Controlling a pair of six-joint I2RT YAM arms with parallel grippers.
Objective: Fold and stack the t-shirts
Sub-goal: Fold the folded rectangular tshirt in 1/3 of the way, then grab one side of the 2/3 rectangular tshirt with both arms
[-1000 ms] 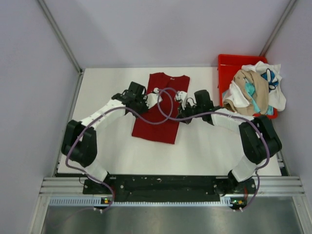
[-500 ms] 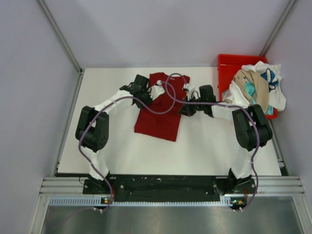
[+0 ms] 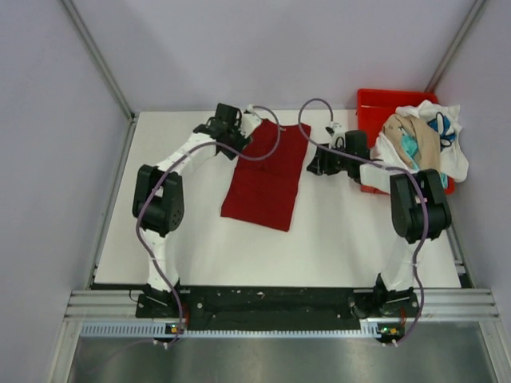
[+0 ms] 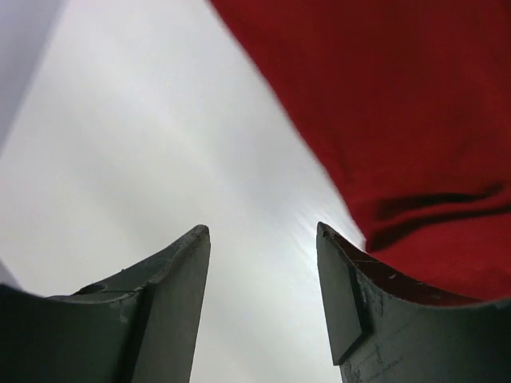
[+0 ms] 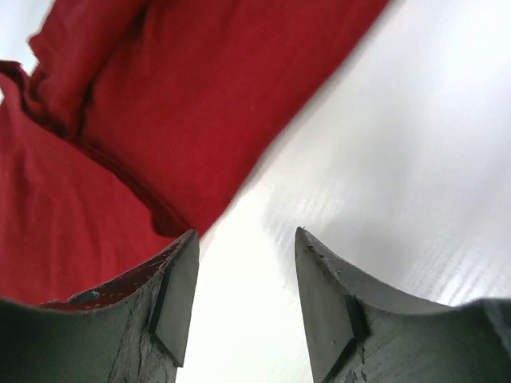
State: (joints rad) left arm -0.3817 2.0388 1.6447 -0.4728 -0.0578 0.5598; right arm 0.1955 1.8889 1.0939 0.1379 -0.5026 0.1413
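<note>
Item: dark red t-shirt (image 3: 266,175), a narrow folded strip flat on the counter (image 3: 351,239), between both grippers. Tools: left gripper (image 4: 263,239), just spread and empty, shirt edge at its right; right gripper (image 5: 243,239), likewise released, shirt at its left. Crosswise fold judged outstanding.

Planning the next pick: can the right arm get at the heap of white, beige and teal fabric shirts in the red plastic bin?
Probably yes. The right gripper, open and empty, sits beside the red plastic bin; the heap of shirts lies uncovered on top, nothing between.
</note>
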